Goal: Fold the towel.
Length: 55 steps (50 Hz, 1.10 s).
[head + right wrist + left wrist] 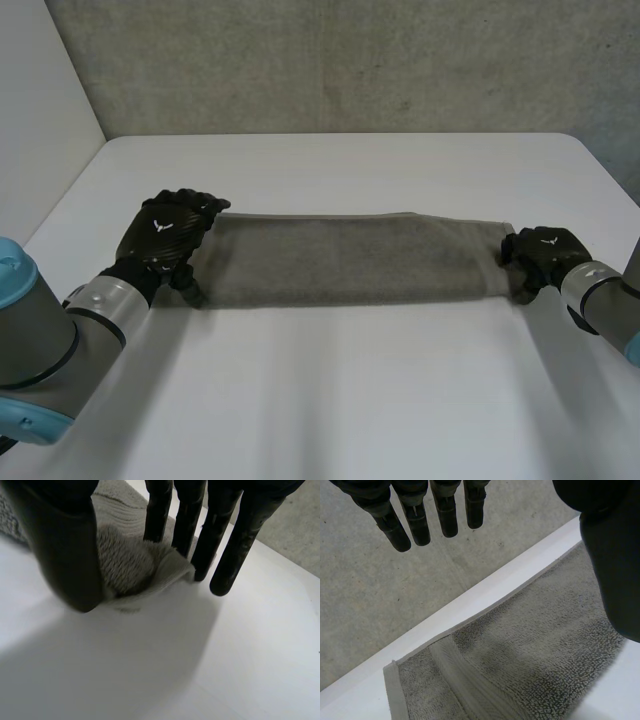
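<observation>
While towel point(350, 258) lies stretched on surface point(340, 400), right hand point(545, 250) pinches one end between thumb and fingers point(160, 510); left hand point(170, 232) fingers point(445, 510) straight, holding nothing, above other end.

a grey terry towel point(350, 258) lies on the white table point(330, 400) as a long, narrow strip running from side to side. it seems to be doubled lengthwise, as its far long edge looks layered, though that is hard to make out. its left short end lies flat, with a plain hem point(395, 695) and a ribbed band point(465, 690) just inside it, while its right end is bunched into a small raised pucker.
</observation>
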Each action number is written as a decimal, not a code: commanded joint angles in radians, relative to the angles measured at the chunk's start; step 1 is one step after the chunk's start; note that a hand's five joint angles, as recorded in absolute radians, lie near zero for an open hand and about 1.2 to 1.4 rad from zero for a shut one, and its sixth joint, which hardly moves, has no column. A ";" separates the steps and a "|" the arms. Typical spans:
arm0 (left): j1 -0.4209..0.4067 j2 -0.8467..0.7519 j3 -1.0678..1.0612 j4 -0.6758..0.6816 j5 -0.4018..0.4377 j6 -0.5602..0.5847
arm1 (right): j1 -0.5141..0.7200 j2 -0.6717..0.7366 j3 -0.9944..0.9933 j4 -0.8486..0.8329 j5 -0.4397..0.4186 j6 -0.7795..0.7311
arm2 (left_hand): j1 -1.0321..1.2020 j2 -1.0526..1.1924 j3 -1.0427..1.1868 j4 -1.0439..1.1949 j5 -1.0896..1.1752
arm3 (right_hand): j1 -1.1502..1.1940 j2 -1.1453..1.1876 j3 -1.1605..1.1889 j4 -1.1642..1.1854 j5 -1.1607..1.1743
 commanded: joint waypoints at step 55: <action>-0.004 -0.115 0.170 -0.023 -0.113 -0.052 | 0.817 0.361 -0.744 -0.004 0.102 -0.392 | -0.068 -0.065 -0.051 -0.063 -0.057 | -0.641 -0.648 -0.637 -0.627 -0.621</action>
